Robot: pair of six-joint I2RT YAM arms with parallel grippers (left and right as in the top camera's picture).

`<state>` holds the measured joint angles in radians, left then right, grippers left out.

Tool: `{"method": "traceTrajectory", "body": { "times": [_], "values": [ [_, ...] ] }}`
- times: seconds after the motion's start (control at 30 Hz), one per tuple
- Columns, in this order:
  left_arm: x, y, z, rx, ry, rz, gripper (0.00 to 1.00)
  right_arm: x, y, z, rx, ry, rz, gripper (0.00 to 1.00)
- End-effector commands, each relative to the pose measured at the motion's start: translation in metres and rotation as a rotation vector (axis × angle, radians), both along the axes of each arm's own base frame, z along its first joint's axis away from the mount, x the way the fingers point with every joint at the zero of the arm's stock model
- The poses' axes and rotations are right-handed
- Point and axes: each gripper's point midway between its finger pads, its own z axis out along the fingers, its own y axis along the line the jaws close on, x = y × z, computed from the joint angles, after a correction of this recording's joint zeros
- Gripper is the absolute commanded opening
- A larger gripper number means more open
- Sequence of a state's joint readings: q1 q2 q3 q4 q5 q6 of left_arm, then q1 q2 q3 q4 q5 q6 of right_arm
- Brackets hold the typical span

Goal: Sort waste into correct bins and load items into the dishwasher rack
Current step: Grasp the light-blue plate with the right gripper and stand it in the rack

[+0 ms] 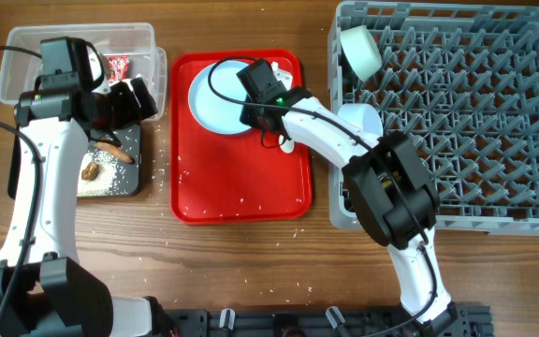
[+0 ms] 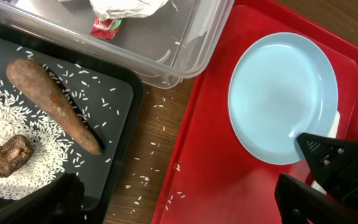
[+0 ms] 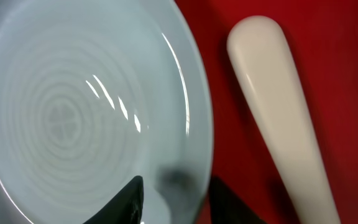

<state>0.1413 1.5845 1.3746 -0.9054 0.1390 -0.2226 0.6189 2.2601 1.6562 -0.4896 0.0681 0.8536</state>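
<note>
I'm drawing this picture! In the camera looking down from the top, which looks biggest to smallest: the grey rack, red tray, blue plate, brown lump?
1. grey rack, biggest by far
2. red tray
3. blue plate, partly hidden by the arm
4. brown lump, tiny

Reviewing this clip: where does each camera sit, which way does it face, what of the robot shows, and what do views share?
Overhead: above the table, facing straight down; left arm and right arm show.
Left wrist: on the left arm, facing down at black tray and plate; left gripper at bottom.
Right wrist: close above plate rim and spoon; right gripper at bottom.
Shared: all three show the plate.
</note>
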Motion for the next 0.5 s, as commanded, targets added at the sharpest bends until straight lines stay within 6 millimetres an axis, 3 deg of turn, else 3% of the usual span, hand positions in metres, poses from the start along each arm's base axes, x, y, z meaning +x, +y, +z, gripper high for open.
{"method": "traceTrajectory", "body": {
  "times": [0.0,0.07,0.13,0.27,0.37,0.47],
  "values": [
    [0.003,0.001,0.009,0.004,-0.027,-0.001,1.0,-0.03,-0.008,-0.031,-0.04,0.145,0.016,0.13],
    [0.003,0.001,0.009,0.004,-0.027,-0.001,1.0,-0.041,-0.01,-0.034,-0.044,0.193,0.03,0.05],
    [0.003,0.001,0.009,0.004,-0.027,-0.001,1.0,-0.044,-0.008,-0.03,-0.051,0.193,0.095,0.04],
    [0.003,0.001,0.009,0.004,-0.027,-0.001,1.0,-0.036,-0.009,0.001,-0.059,0.12,0.192,0.04],
    [0.003,0.001,0.009,0.004,-0.027,-0.001,1.0,-0.02,-0.022,0.065,-0.098,-0.034,0.274,0.04],
    [0.003,0.001,0.009,0.004,-0.027,-0.001,1.0,-0.006,-0.066,0.155,-0.217,-0.242,0.219,0.04]
  ]
}}
